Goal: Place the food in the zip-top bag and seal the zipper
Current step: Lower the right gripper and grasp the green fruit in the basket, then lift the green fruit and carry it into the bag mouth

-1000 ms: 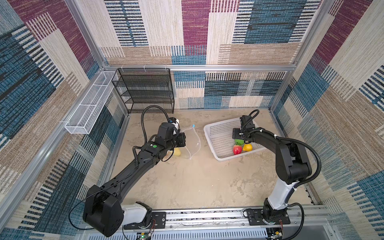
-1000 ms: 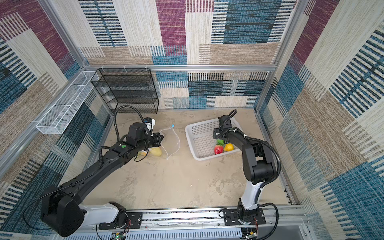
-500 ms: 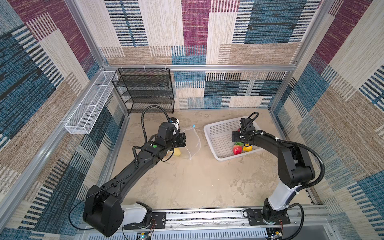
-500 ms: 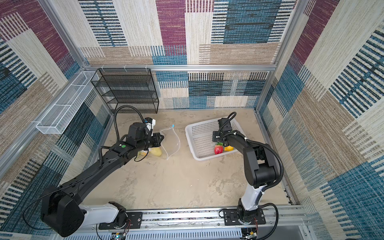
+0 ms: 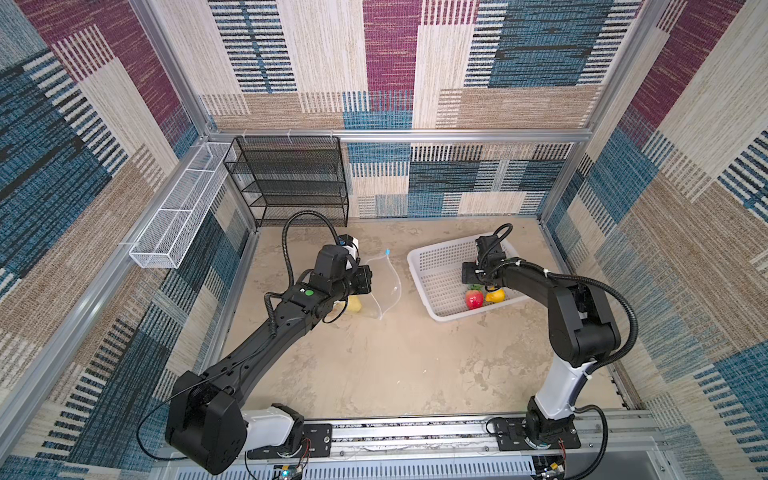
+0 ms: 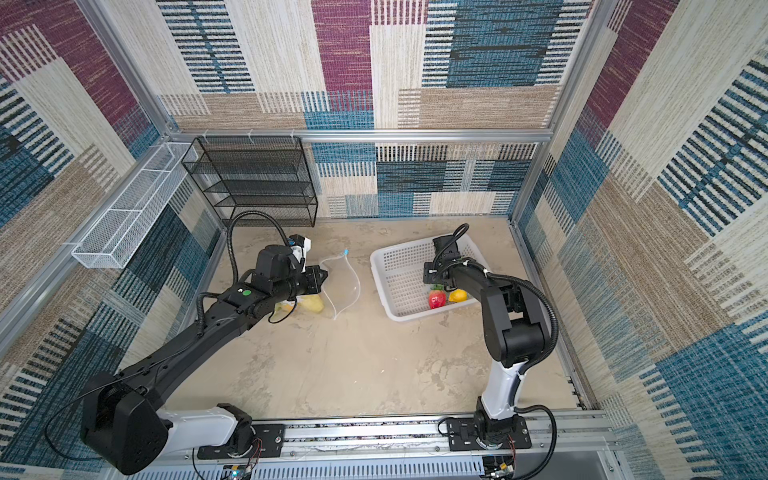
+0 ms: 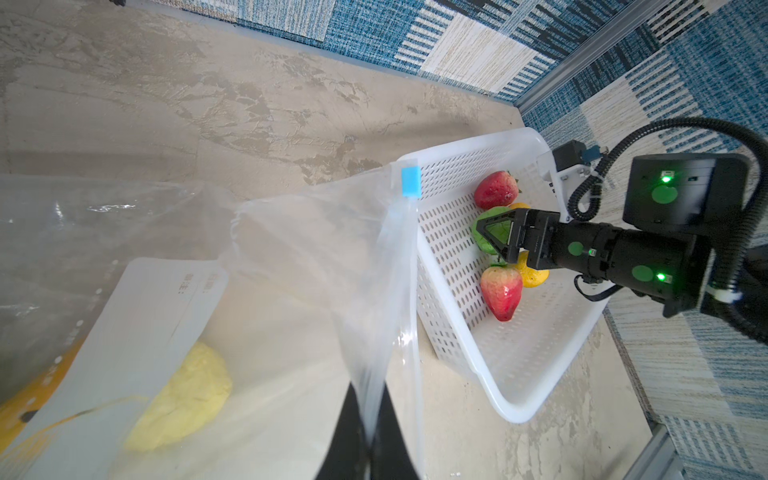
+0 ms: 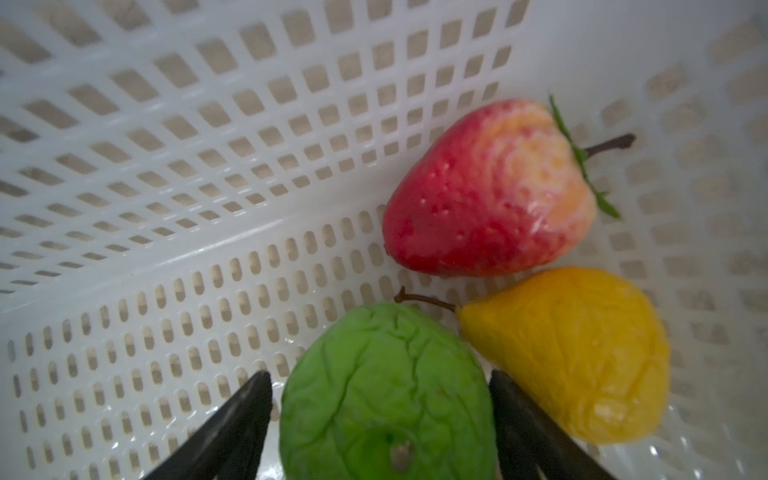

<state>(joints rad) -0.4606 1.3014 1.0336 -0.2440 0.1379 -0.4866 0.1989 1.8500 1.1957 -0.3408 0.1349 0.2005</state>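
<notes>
The clear zip-top bag (image 5: 385, 286) (image 7: 307, 249) lies left of the white basket (image 5: 436, 257). Its zipper edge carries a light-blue slider (image 7: 410, 180). My left gripper (image 7: 370, 432) (image 5: 368, 279) is shut on the bag's mouth edge and holds it up. A yellow fruit (image 7: 187, 399) and something orange (image 7: 20, 407) lie inside the bag. In the basket, my right gripper (image 8: 378, 376) (image 7: 482, 237) stands open astride a green fruit (image 8: 386, 399). A strawberry (image 8: 486, 195) and a yellow pear (image 8: 573, 353) lie beside it. A second strawberry (image 7: 496, 189) lies further back.
A black wire shelf (image 5: 291, 178) stands at the back left, and a white wire tray (image 5: 178, 208) hangs on the left wall. The basket (image 6: 395, 266) sits close to the right wall. Patterned walls enclose the beige floor on three sides.
My right gripper has moved a little toward the basket's near side and come down over the green fruit, which it now covers in the top views. The left arm and bag have not moved.
</notes>
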